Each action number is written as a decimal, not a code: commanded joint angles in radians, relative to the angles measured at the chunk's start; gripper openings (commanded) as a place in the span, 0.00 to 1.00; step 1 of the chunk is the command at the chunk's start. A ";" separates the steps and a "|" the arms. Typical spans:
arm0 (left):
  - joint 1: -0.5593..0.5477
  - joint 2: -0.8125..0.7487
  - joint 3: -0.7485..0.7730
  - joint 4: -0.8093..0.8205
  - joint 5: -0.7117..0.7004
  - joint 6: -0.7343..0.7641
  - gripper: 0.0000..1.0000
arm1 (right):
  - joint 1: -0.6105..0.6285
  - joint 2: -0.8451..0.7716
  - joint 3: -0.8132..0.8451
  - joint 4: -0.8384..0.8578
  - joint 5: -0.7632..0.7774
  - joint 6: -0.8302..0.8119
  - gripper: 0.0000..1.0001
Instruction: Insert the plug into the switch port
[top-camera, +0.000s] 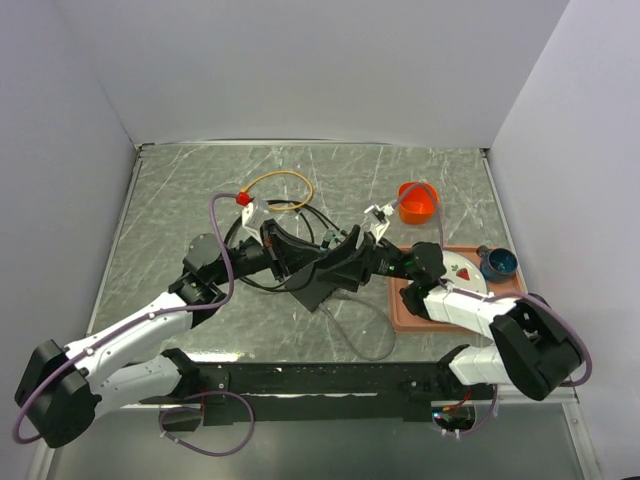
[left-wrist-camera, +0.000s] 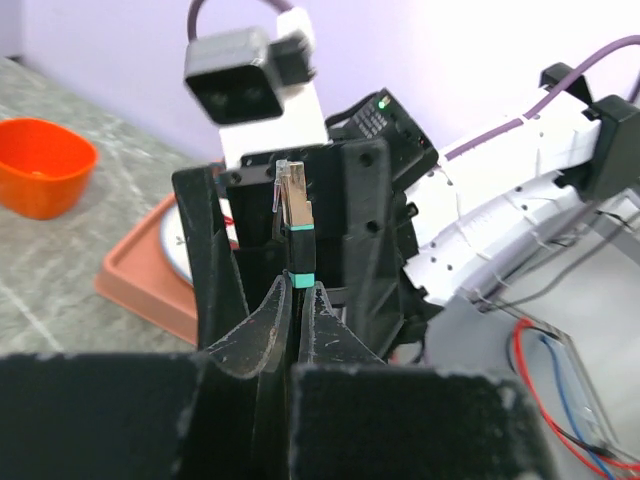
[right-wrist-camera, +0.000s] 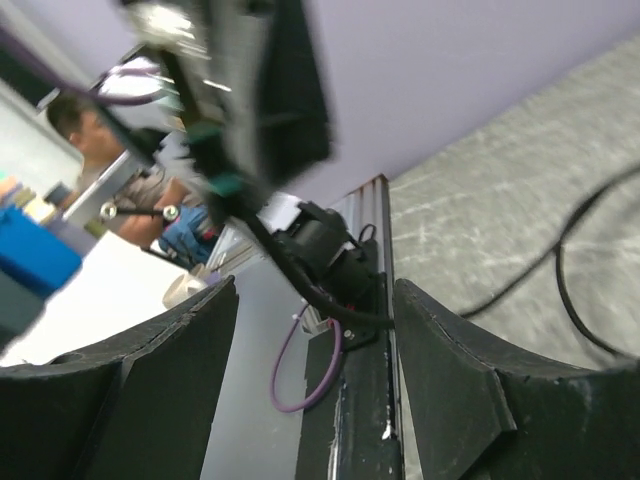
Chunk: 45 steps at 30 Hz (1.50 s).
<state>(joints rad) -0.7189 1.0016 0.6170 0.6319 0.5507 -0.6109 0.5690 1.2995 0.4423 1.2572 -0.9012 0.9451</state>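
Your left gripper (left-wrist-camera: 300, 290) is pinched shut on the plug (left-wrist-camera: 293, 205), with the fingertips meeting at its teal boot. The clear, metal-tipped head sticks out past them, upright in the left wrist view. Straight ahead of the plug, very close, is your right gripper (right-wrist-camera: 315, 290), facing it with its wrist camera above. Its jaws stand wide apart with the plug's black cable between them. In the left wrist view the plug head sits between those two black fingers, in front of the black body behind them; I can't tell if it touches. The right wrist view shows the left gripper and the teal boot only as a blur at the top. From above, the left gripper (top-camera: 290, 250) and right gripper (top-camera: 335, 268) meet nose to nose over the middle of the surface (top-camera: 180, 190). An orange bowl (top-camera: 418, 202) and a salmon tray (top-camera: 394, 300) sit just to the right. I can pick out the switch only in part, a flat black box on the surface, because black gripper parts cover some of it from above.
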 joint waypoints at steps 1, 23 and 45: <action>0.001 0.028 0.007 0.176 0.109 -0.087 0.01 | 0.014 -0.092 0.035 0.225 -0.019 -0.060 0.71; -0.001 -0.171 0.064 -0.200 -0.418 -0.035 0.99 | 0.144 -0.434 0.246 -0.924 0.794 -0.707 0.00; -0.004 0.081 0.303 -0.347 -0.362 -0.118 0.99 | 0.552 -0.286 0.211 -0.581 1.739 -1.631 0.00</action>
<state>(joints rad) -0.7197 1.0630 0.8646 0.2249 0.1448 -0.7105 1.0817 1.0203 0.6716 0.5041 0.7536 -0.5690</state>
